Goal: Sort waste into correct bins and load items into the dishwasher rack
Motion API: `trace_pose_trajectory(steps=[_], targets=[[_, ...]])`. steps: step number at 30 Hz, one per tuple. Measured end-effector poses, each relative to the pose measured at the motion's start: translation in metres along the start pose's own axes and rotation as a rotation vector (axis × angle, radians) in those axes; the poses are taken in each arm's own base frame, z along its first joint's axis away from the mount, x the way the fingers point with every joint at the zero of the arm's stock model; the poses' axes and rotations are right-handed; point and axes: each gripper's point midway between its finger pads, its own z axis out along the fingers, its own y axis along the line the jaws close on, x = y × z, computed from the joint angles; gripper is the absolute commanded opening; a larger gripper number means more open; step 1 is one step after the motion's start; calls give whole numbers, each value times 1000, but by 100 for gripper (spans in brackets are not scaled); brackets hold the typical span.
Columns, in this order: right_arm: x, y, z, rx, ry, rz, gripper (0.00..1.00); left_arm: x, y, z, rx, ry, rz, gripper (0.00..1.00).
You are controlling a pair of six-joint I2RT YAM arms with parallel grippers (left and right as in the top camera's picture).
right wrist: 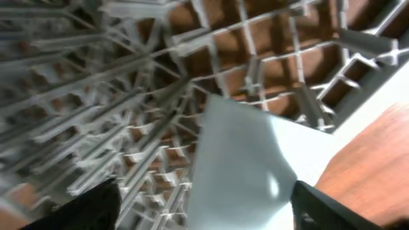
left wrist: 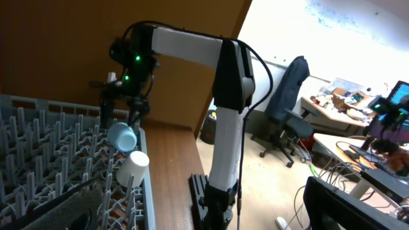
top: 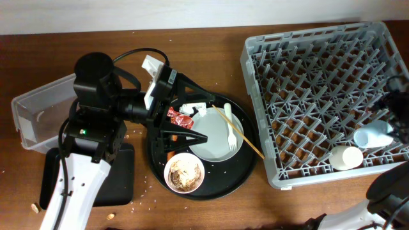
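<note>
The right gripper (right wrist: 204, 204), jaws spread, straddled the blue cup (top: 374, 135) at the dishwasher rack's (top: 307, 57) 4 o'clock; judged step: cup placement, retraction next. Left gripper (top: 192, 131), jaws open, hovered high above the red wrapper (top: 177, 116). Count: two cups, white cup (top: 345, 157) included; one plate (top: 216, 134); one bowl (top: 185, 172).

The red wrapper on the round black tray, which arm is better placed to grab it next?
Left. The left gripper hovers high above the red wrapper, while the right gripper is over the dishwasher rack by the blue cup.
</note>
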Motion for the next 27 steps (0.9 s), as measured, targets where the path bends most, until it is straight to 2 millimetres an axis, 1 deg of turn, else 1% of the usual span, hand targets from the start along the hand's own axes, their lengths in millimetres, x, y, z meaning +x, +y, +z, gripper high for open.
trace_pose_trajectory(steps=[1,2,3,4,5,6,7,8,9,10,11,12,13,16,17,19,21,22,23,24,26,27], targets=[[0,11,-18,-37,-16,-24,80,0,0,0,0,0,0,99],[4,19,-38,-59,-42,-41,71,0,0,0,0,0,-1,99],[16,24,-53,-60,-46,-65,68,0,0,0,0,0,-1,99],[32,25,-64,-26,-36,-87,59,0,0,0,0,0,-1,99],[52,32,-74,11,-39,-142,43,0,0,0,0,0,-1,99],[66,40,-72,64,-23,-202,25,0,0,0,0,0,-1,99],[75,47,-59,112,2,-247,22,0,0,0,0,0,-1,99],[81,46,-50,152,22,-253,19,0,0,0,0,0,-1,99],[84,41,-36,190,37,-249,17,0,0,0,0,0,-1,99],[84,33,-20,227,50,-229,15,0,0,0,0,0,-2,99],[88,21,-9,274,74,-213,15,0,0,0,0,0,-2,99],[83,14,4,301,54,-203,15,0,0,0,0,0,-1,99],[85,4,16,335,68,-190,14,0,0,0,0,0,0,99],[92,-18,33,407,87,-157,12,0,0,0,0,0,0,100],[86,-23,34,423,65,-140,10,0,0,0,0,0,-1,99],[75,-33,29,427,36,-94,10,0,0,0,0,0,-1,99],[57,-37,15,402,-15,-46,10,0,0,0,0,0,-1,99],[44,-33,3,370,-60,-24,12,0,0,0,0,0,-1,100],[39,-29,-1,352,-80,-21,16,0,0,0,0,0,-1,99],[39,-26,-3,335,-81,-21,21,0,0,0,0,0,0,99],[41,4,-16,193,-63,-79,50,0,0,0,0,0,-1,99],[47,24,-31,94,-53,-136,62,0,1,0,-8,-2,-10,99]])
